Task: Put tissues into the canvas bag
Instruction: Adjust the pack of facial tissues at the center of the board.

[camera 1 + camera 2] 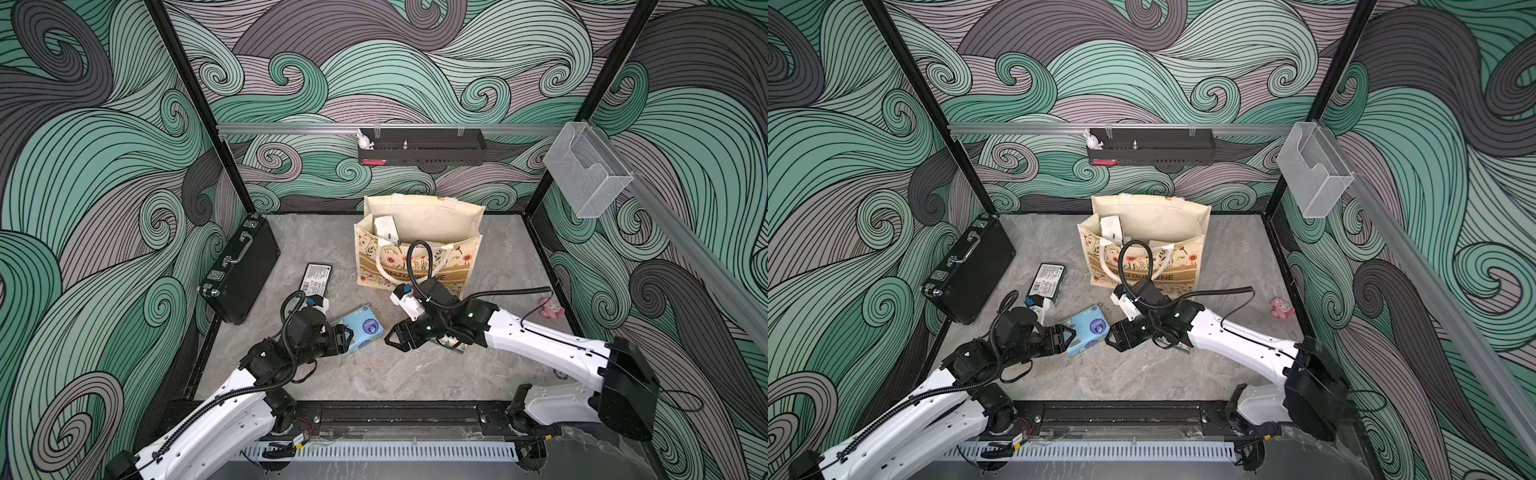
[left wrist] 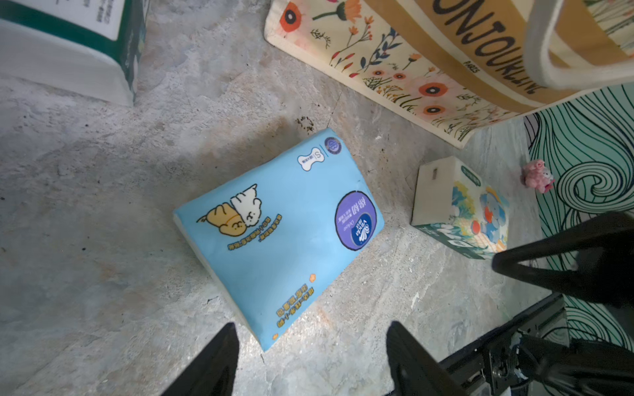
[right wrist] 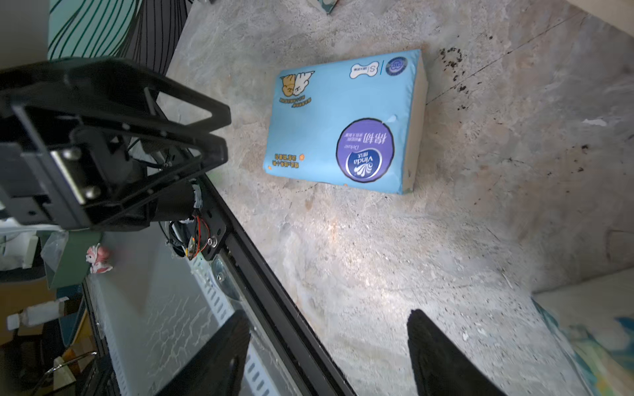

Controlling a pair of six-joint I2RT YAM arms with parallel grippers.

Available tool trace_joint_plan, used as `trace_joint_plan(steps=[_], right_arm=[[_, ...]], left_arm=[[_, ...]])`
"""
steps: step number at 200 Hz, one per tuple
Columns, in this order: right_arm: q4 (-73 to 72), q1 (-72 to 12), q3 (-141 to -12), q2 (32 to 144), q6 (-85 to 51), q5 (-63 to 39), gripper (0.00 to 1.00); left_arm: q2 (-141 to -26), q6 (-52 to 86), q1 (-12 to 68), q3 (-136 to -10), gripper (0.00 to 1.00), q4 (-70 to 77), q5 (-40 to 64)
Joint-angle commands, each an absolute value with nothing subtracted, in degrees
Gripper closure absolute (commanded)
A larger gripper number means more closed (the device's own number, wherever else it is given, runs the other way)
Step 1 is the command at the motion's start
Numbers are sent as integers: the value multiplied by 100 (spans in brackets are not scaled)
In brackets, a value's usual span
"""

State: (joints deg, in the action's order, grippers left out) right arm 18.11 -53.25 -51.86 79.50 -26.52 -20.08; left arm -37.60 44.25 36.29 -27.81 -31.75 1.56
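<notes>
Tabletop [image 1: 374, 374] of grey stone carries the lot. On it is the closed black briefcase [image 1: 245, 266], well out beyond the left end effector [image 1: 348, 338], against the wall.

Biggest, the bag [image 1: 461, 259] stands upright and open-mouthed past the right end effector [image 1: 390, 337]. Its rope handles hang down the flowered front. A white pack [image 1: 384, 227] pokes up inside, at the end nearer the briefcase.

Both end effectors sit low over the tabletop, tips pointing at each other. Each has its jaws apart and grips nothing.

A green pack [image 1: 316, 280] lies flat beyond the left end effector, toward the briefcase, its near end hidden by the wrist camera.

Between the two end effectors lies the blue pack [image 1: 361, 326], flat, printed face up. In the left wrist view its near corner reaches in between the left fingers [image 2: 219, 360] without being pinched. The right end effector stops short of it, with only bare stone between its fingers.

An elephant pack [image 2: 459, 209] sits under the right arm, just behind that end effector, near the bag's corner but apart from it.

Smallest, a pink toy [image 1: 552, 309] lies well behind the right end effector, by the wall.
</notes>
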Motion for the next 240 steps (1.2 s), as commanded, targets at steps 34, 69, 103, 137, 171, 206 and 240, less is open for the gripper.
trace_joint_plan(steps=[34,69,103,137,171,206,240], right_arm=[[-466,-5291,-5054,8987,-3534,-2171,30],[-589,-5291,-4856,8950,-3692,-2137,31],[-501,-5288,-4635,8799,-3717,-2040,31],[-511,-5274,-4439,8704,-3694,-1926,31],[-598,-5241,-4644,9013,-3423,-1962,31],[-1075,-5152,-4903,9547,-3287,-1992,30],[-1290,-5167,-5146,10001,-3355,-2259,32]], left_arm=[[-3814,4716,3130,-2238,44,-2639,371],[-3970,4658,2823,-2096,47,-2510,550],[-4277,4632,2584,-1981,59,-2147,767],[-4547,4589,2405,-1800,68,-1845,893],[-4477,4548,2317,-1670,73,-1835,903],[-4330,4553,2293,-1600,73,-1938,905],[-4315,4544,2279,-1602,73,-1962,914]])
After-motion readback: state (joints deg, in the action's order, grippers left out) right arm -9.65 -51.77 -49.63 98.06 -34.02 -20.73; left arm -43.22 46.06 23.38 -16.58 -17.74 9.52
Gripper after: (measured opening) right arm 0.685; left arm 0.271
